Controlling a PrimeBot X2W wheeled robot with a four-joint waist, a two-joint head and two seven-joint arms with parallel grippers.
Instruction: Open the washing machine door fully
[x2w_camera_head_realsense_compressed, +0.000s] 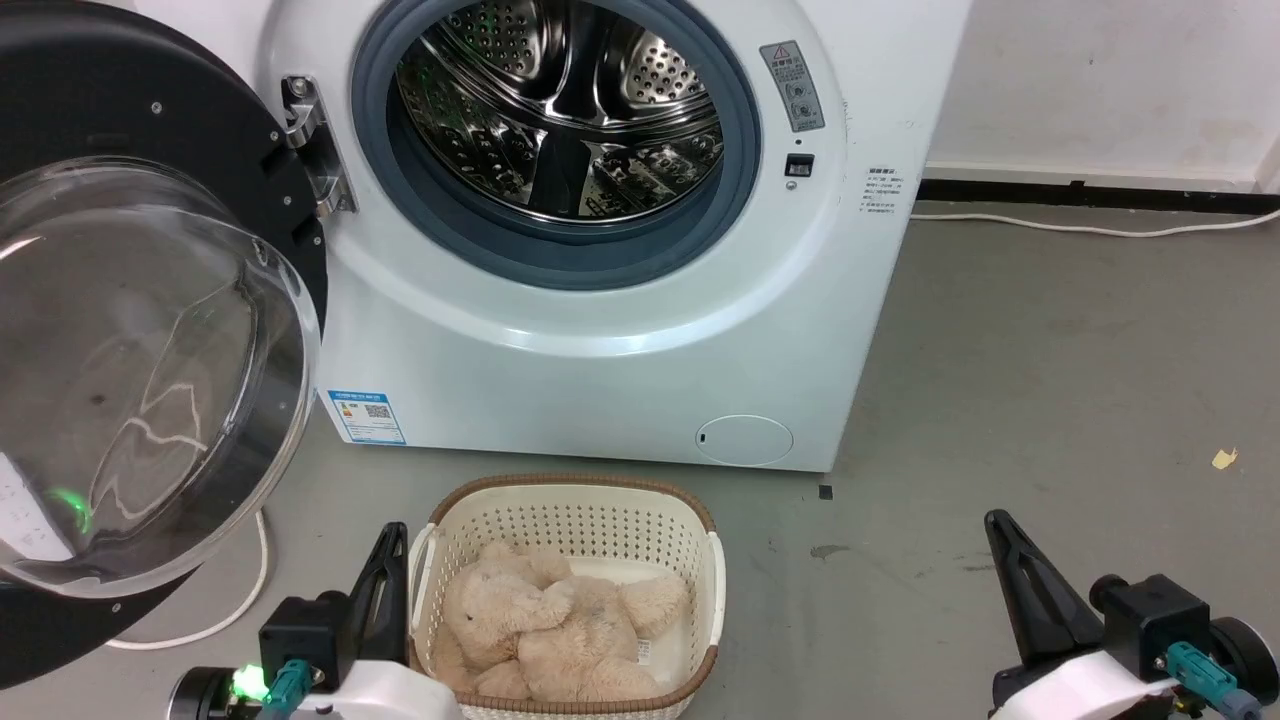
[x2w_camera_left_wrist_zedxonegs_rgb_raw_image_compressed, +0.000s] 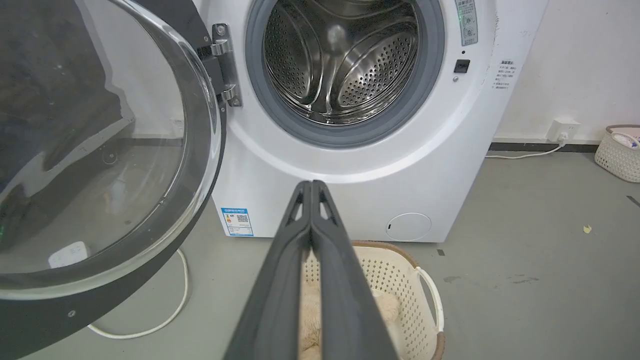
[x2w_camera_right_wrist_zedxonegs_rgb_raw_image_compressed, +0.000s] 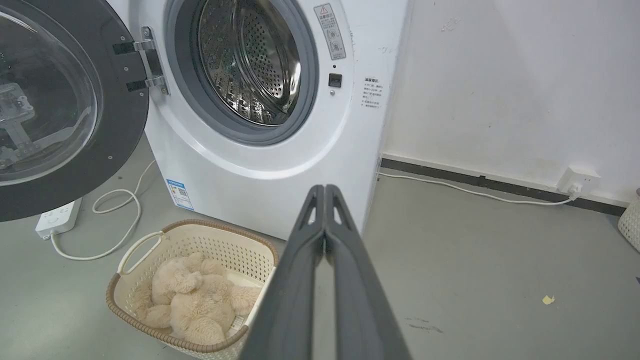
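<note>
**Door Standing Wide, Both Arms Hanging Clear**

We are looking at the washing machine door standing out to the left of the washing machine. It is hanging on its metal hinge with the glass bowl facing us, and the steel drum is lying fully exposed. We are judging the task done or all but done: the door is standing well away from the opening, though we cannot tell whether the hinge is allowing any further swing. Neither arm is touching it. The left gripper is hovering low beside a brown-rimmed basket, its fingers pressed together on nothing. The right gripper is hovering over bare floor, likewise pressed together and empty.

The machine is sitting on a grey floor against a scuffed white wall. The basket, just in front of the machine, is holding a beige plush toy. A white cable is running along the skirting to a wall socket, and a power strip is lying below the open door. A yellow scrap is lying on the floor, and a second basket is standing by the wall.
</note>
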